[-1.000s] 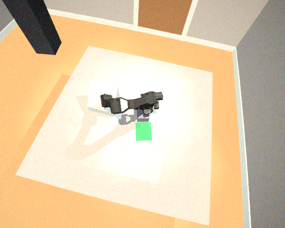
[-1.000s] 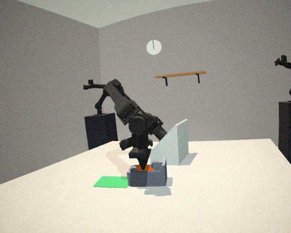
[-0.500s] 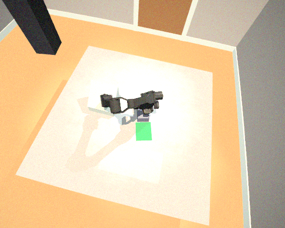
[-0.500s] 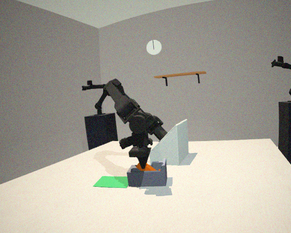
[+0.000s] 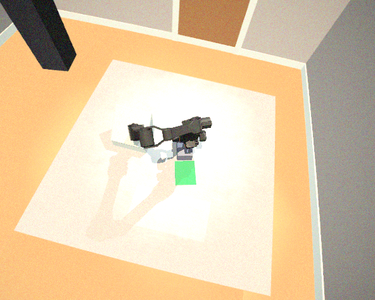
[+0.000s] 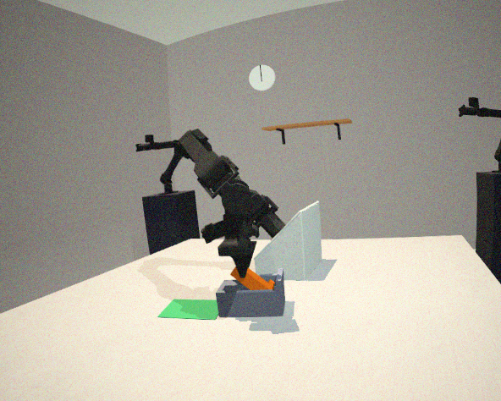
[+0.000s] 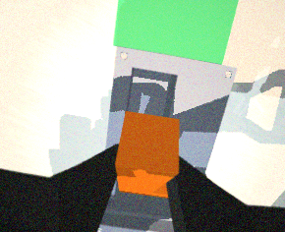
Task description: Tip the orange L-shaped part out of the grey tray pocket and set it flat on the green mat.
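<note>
Tool (image 5: pixel 191 143) (image 6: pixel 242 274) (image 7: pixel 143 154) partly closed, pinching the raised end of the orange L-shaped part (image 6: pixel 253 279) (image 7: pixel 147 143); part steeply tilted, its low end by the far side of the grey tray (image 5: pixel 184 158) (image 6: pixel 250 304) (image 7: pixel 204 84), in the exterior view

Risks, as I judge them: pinch is near one end, so the part may swing about the fingers once its low end comes free; low end could snag the tray wall if drawn sideways too soon; set down at this slant, it would land on an edge, not flat

Green mat (image 5: pixel 185 173) (image 6: pixel 190 309) (image 7: pixel 175 29) just beside tray, on a pale worktop (image 5: pixel 236 226) (image 6: pixel 328 354) crossed by arm shadows

Beyond: pale wedge-shaped block (image 6: pixel 292 245), then two dark pedestals bearing arms, grey walls, wooden shelf (image 6: pixel 306 124), round clock (image 6: pixel 261 77)
</note>
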`<state>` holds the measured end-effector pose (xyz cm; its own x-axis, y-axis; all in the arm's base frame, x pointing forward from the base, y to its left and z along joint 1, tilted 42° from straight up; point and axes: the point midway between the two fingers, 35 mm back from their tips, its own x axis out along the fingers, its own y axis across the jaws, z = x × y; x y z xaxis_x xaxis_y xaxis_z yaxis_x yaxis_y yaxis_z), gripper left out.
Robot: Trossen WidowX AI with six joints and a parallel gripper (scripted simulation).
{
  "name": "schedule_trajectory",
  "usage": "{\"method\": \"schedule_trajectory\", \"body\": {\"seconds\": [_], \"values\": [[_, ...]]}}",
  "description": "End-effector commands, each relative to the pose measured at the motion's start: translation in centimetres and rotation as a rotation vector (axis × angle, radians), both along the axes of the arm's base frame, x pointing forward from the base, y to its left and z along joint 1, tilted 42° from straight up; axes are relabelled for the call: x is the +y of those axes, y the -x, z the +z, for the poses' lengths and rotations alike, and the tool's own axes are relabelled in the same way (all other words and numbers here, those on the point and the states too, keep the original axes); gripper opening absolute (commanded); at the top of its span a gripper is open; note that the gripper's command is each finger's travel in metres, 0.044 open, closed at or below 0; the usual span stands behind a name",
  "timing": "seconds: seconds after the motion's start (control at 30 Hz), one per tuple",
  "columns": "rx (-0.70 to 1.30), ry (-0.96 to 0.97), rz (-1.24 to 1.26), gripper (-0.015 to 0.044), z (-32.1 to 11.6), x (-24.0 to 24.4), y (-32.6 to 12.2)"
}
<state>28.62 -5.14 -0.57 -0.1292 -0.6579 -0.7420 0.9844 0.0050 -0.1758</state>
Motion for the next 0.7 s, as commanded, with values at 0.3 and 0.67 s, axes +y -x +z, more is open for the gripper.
{"method": "schedule_trajectory", "body": {"seconds": [0.3, 0.67], "values": [[-0.005, -0.006, -0.003, 0.0, 1.6, 1.5, -0.4], [-0.005, -0.007, -0.003, 0.0, 2.9, 2.7, -0.6]]}}
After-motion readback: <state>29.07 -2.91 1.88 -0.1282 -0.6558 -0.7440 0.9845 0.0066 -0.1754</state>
